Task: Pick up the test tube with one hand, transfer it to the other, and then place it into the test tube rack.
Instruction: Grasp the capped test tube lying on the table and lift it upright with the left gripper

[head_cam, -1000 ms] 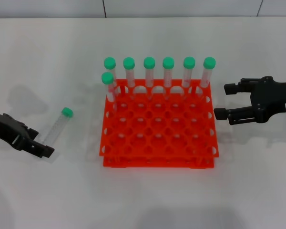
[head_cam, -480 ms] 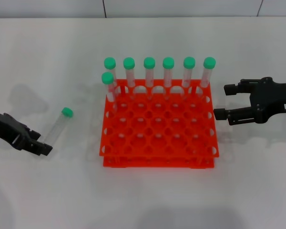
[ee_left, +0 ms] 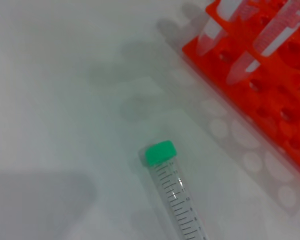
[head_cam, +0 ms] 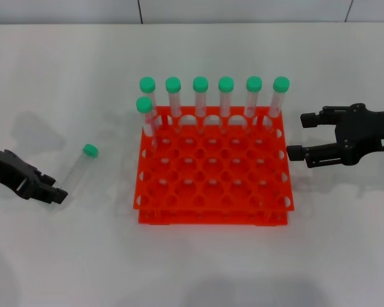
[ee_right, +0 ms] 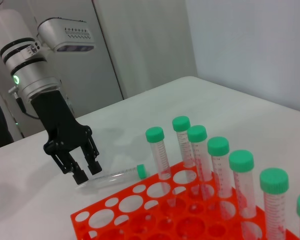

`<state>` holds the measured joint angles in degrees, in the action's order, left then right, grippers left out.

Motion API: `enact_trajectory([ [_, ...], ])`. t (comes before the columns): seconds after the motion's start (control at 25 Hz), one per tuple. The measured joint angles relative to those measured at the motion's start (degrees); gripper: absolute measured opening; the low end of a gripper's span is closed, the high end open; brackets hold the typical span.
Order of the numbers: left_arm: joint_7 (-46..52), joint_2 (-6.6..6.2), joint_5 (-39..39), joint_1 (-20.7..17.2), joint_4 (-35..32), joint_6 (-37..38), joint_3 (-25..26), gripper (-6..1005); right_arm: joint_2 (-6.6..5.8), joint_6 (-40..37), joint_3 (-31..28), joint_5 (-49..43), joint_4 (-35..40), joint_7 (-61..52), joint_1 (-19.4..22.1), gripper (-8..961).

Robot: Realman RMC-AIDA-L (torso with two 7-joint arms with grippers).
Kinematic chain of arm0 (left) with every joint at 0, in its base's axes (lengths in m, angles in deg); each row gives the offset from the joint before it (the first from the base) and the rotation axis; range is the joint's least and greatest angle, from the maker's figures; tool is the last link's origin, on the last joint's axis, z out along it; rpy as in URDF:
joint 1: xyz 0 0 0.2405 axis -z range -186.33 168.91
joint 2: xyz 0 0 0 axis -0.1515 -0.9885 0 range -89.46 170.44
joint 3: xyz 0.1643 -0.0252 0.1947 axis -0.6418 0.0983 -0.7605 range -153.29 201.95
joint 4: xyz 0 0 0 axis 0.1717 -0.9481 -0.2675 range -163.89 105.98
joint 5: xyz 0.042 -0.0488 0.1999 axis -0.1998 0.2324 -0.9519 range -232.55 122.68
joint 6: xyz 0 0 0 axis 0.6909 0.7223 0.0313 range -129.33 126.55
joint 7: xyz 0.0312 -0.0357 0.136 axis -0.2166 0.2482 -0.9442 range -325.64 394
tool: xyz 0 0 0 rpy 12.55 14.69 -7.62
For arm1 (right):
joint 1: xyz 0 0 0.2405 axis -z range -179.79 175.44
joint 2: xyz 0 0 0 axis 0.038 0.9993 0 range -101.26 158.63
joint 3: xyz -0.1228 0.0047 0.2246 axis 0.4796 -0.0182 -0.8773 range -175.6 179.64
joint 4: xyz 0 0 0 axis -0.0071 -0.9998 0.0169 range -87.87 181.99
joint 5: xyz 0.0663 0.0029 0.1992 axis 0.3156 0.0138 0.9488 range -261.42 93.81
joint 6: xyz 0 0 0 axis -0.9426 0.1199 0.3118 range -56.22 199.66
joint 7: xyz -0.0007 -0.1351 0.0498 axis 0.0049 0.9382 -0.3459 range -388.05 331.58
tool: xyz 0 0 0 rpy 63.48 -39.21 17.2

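Observation:
The test tube [head_cam: 80,169], clear with a green cap, lies on the white table left of the orange-red rack [head_cam: 214,214], cap pointing away from me. It also shows in the left wrist view [ee_left: 177,200] and the right wrist view [ee_right: 115,176]. My unlabelled left gripper [head_cam: 56,194] is low over the table at the tube's near end, fingers a little apart and empty; the right wrist view shows it [ee_right: 87,172] beside the tube's bottom. My labelled right gripper [head_cam: 297,135] hovers open and empty just right of the rack.
Several green-capped tubes [head_cam: 226,96] stand upright in the rack's back row and one hole of the second row at its left. The other holes are empty. The table's far edge meets a wall [head_cam: 243,9].
My left gripper has closed partway. The lying tube and the right gripper have not moved.

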<state>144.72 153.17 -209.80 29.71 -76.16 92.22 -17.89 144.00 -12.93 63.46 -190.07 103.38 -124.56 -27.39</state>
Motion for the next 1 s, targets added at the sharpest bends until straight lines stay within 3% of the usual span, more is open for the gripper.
enact_trajectory([
  [1.0, -0.5, 0.42, 0.0, 0.5, 2.3, -2.7, -1.1, 429, 0.09, 0.0, 0.1, 0.0, -0.8, 0.1, 0.0, 844],
])
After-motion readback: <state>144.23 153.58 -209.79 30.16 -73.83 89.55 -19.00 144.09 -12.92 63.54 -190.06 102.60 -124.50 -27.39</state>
